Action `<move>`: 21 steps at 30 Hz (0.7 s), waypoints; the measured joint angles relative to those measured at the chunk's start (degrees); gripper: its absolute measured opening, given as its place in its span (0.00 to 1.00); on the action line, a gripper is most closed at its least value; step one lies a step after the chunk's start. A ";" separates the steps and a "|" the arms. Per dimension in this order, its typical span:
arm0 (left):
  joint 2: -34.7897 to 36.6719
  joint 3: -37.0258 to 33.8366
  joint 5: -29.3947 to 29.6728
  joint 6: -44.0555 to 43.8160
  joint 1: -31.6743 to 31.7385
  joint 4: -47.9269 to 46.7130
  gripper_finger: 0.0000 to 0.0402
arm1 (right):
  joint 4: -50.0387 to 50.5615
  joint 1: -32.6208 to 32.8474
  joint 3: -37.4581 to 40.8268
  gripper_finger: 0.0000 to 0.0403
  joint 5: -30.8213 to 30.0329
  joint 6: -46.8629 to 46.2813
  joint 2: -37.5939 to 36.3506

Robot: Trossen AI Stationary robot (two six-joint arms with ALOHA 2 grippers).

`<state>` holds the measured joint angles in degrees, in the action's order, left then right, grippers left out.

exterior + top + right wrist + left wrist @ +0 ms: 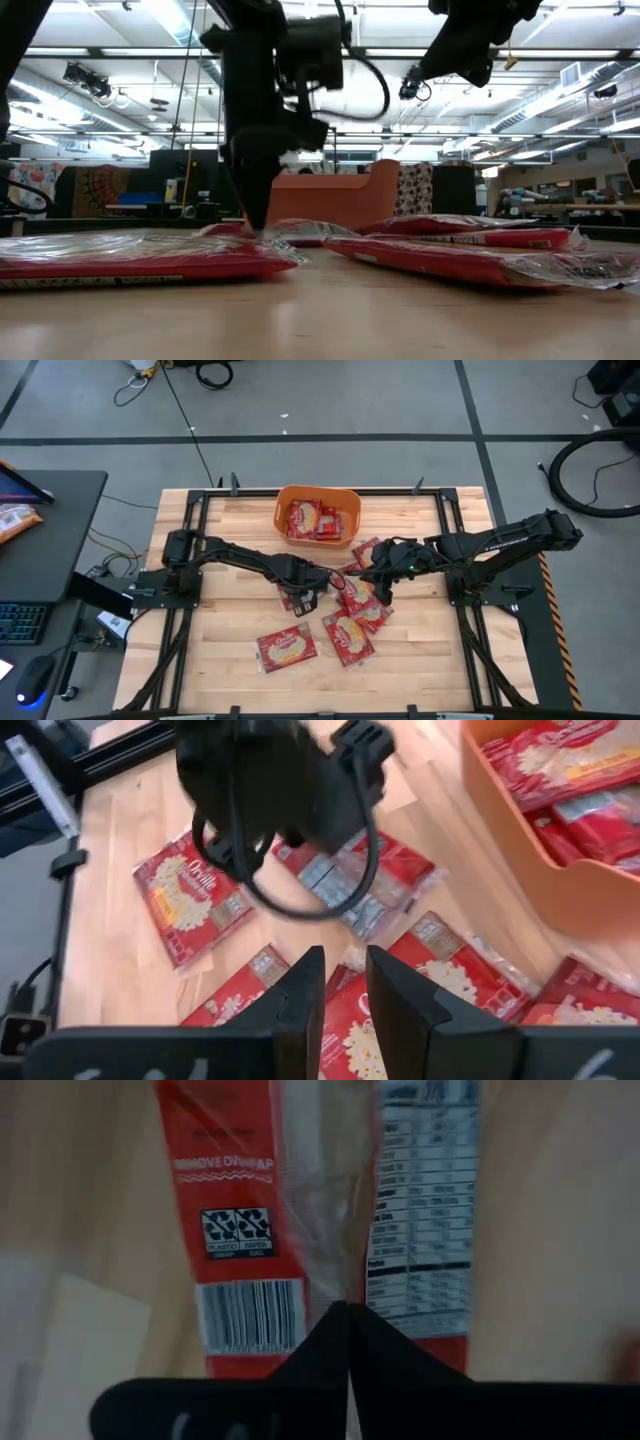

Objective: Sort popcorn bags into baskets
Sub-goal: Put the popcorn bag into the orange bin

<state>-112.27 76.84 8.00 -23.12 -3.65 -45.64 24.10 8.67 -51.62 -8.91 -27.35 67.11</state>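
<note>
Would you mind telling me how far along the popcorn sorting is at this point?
Partly done. A few popcorn bags already lie in the orange basket. In hand: the left gripper is shut on the clear seam of a face-down bag on the table. The right gripper hovers over the pile, holding nothing. Left: roughly six bags on the table.

Basket (317,518) at table's (220,650) far edge, bags inside; loose bags (288,648) scattered before it.
</note>
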 joint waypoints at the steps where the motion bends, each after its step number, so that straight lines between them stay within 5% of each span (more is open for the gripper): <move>1: 0.94 0.05 0.15 0.00 0.01 0.01 0.01 | 0.02 0.00 0.00 0.20 0.64 0.13 0.00; 21: 14.54 0.42 1.78 -1.75 0.15 -2.70 0.01 | 0.13 -0.10 0.01 0.20 3.76 0.80 -4.44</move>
<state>-97.72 77.25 9.78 -24.87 -3.50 -48.34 24.23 8.57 -51.62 -5.15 -26.55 62.68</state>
